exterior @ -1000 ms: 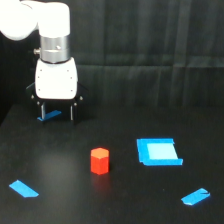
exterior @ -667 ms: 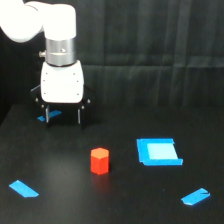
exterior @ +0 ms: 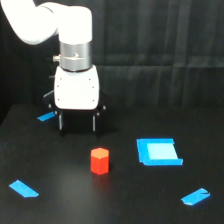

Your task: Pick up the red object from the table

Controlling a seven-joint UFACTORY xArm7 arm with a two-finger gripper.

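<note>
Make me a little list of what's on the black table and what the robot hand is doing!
red object: small hexagonal block, upright on the table, untouched
gripper: jaws open, hanging behind the block, holding nothing
blue square piece: flat, toward the exterior view's right of the block
blue tape strips: three, near left, far left, near right

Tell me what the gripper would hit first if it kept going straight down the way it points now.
Probably bare table. The gripper points down, open, and looks behind the red object, though depth is unclear from one view.
</note>
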